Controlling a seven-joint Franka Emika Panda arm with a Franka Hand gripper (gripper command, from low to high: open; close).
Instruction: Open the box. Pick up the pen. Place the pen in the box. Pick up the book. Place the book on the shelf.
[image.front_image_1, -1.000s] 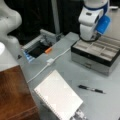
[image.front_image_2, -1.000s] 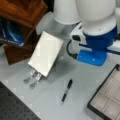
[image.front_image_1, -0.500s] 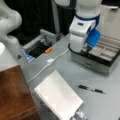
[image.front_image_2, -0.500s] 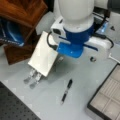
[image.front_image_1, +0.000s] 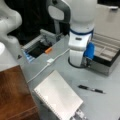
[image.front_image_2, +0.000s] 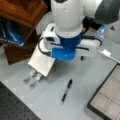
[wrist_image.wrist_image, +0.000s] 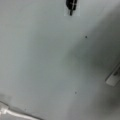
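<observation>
Wide flat grey-sided box (image.front_image_1: 108, 56) stands open, grey compartments exposed in both front views, lid raised behind. Thin black pen (image.front_image_1: 91, 89) lies flat on the grey tabletop (image.front_image_1: 107, 100), outside the box, near its front edge; its tip shows at the wrist view's top (wrist_image.wrist_image: 71, 5). Large flat white book (image.front_image_1: 58, 97) lies on the table beside the reddish-brown wooden shelf (image.front_image_1: 13, 95). White arm body (image.front_image_2: 68, 27) hangs over the table between book and box. The gripper is hidden in the wrist view; finger state: cannot tell. White cable (image.front_image_1: 50, 61) runs across the table.
</observation>
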